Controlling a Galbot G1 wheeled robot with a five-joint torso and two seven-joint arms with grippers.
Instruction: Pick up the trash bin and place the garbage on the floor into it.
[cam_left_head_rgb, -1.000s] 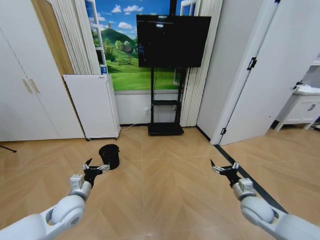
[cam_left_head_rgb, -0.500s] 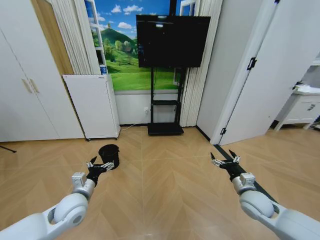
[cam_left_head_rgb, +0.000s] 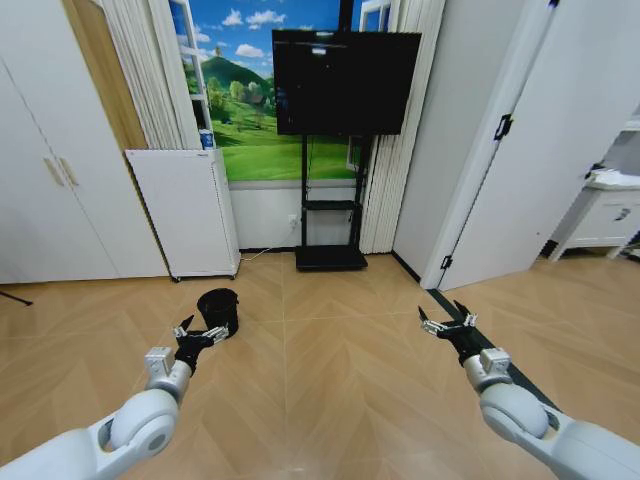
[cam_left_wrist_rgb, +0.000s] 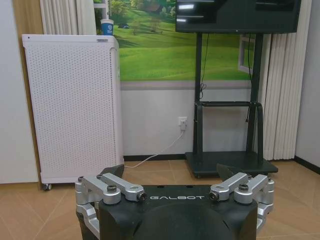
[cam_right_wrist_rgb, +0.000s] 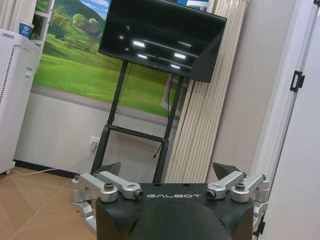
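Fingers of the left gripper (cam_left_head_rgb: 200, 332) are spread wide and hold nothing; the black trash bin (cam_left_head_rgb: 218, 311) stands on the wooden floor (cam_left_head_rgb: 330, 370) just beyond their tips, its inside too dark to tell what it holds. The right gripper (cam_left_head_rgb: 447, 323) hovers over bare floor well apart from the bin, its fingers equally wide and empty. A paper cup (cam_left_wrist_rgb: 107, 26) sits atop the white perforated appliance (cam_left_wrist_rgb: 72, 107) ahead of the left fingers.

— What are you seeing past the right gripper (cam_right_wrist_rgb: 167, 170)?

— You're looking at its fingers (cam_right_wrist_rgb: 109, 168) standing wide apart, gripping nothing. Beyond them a dark television (cam_right_wrist_rgb: 161, 40) is sitting on a black stand (cam_right_wrist_rgb: 112, 131), pleated curtains (cam_right_wrist_rgb: 210, 125) are hanging beside it, and a white perforated appliance (cam_right_wrist_rgb: 14, 95) is carrying a paper cup (cam_right_wrist_rgb: 26, 27).
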